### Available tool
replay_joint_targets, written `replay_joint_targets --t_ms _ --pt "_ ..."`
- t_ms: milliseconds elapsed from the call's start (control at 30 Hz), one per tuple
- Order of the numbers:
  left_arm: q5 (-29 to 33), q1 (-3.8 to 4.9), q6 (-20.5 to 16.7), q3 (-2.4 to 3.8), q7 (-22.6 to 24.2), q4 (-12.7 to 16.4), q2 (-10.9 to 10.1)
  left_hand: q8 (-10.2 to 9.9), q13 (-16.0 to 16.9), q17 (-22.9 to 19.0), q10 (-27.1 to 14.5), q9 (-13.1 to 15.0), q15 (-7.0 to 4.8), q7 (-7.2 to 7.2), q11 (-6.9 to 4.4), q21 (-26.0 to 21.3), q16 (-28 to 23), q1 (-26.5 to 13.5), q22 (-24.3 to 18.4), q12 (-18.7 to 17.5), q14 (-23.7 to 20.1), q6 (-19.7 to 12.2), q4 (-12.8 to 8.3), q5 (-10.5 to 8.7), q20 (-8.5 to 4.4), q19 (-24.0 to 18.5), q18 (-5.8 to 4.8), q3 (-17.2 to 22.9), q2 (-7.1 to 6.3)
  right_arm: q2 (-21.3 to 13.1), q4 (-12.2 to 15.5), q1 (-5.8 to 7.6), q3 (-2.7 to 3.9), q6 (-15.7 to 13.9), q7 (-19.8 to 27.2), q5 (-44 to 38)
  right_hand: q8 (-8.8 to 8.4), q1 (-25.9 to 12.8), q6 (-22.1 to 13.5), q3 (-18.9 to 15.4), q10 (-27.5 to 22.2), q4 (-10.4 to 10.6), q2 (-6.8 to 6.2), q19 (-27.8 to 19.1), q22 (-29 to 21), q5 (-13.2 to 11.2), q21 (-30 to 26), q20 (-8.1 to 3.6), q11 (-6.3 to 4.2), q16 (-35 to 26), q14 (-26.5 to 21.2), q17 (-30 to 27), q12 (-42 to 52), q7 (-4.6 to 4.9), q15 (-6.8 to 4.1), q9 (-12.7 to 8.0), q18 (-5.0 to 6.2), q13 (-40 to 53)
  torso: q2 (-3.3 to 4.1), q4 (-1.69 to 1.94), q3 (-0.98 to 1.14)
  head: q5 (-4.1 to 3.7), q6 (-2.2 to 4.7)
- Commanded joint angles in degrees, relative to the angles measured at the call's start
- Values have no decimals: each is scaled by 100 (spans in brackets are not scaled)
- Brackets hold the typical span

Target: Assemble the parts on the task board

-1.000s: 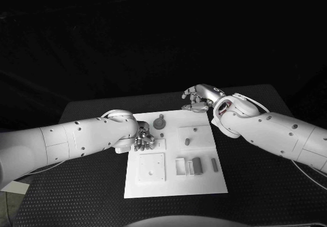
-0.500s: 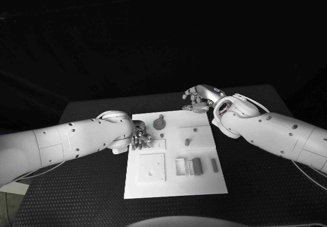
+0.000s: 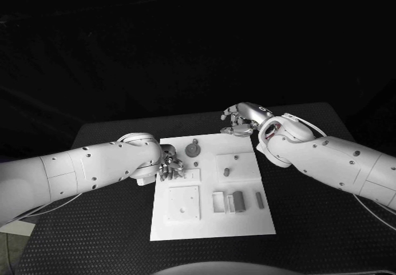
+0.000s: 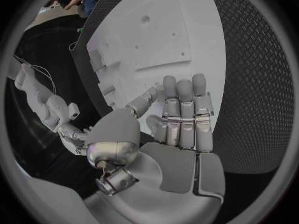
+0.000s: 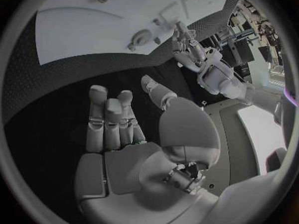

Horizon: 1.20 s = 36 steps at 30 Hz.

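Note:
The white task board (image 3: 248, 220) lies in the middle of the table. A round grey part with a peg (image 3: 192, 150) stands near its far edge. My left hand (image 3: 171, 164) hovers over the board's left edge beside that part, fingers closed on a small part. My right hand (image 3: 239, 121) hangs over the black table past the board's far right corner, holding nothing (image 5: 118, 129). A small peg (image 3: 227, 171) stands in a square plate at the right. The right wrist view shows the board (image 5: 81, 22), the round part (image 5: 142, 37) and my left hand (image 5: 186, 47).
Nearer the front of the board lie a square plate (image 3: 183, 203), a small frame (image 3: 218, 201), a grey block (image 3: 238, 200) and a slim bar (image 3: 259, 199). Black table mat (image 3: 313, 229) surrounds the board on all sides.
My left hand has edged a little to the left, no closer to the round part. The right arm has not moved.

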Motion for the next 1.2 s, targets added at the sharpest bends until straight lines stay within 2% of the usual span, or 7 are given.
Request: replay_joint_targets --t_ms 33,633,1200 --pt "218 0 29 2 -35 -21 43 8 -9 -10 -102 10 -16 -309 -68 -36 24 1 8 40 -41 355 23 0 1 42 62 7 37 10 -4 -3 3 46 23 -23 -4 3 20 -19 -11 16 65 8 96 33 -17 -24 -9 -3 38 8 21 74 12 -6 232 -9 0 4 2 7 -14" --pt "186 -3 -9 0 -30 -191 224 -5 -17 -41 -110 20 -20 -306 -66 -46 54 -49 23 55 -51 353 22 -13 -2 50 64 -24 72 18 -6 -9 3 48 21 -23 -5 9 20 -19 -11 9 69 11 97 34 -17 -27 -9 -2 41 9 26 73 12 -8 232 -12 0 0 2 17 -34" --pt "137 -38 108 -3 -54 -291 284 -13 -20 -55 -120 25 -22 -304 -65 -54 69 -55 32 61 -63 347 12 -13 -3 46 64 -27 68 29 -20 -12 3 56 25 -23 -5 9 21 -21 -12 5 72 12 97 34 -18 -27 -9 -3 43 9 29 74 12 -9 232 -15 2 -1 -1 15 -64"
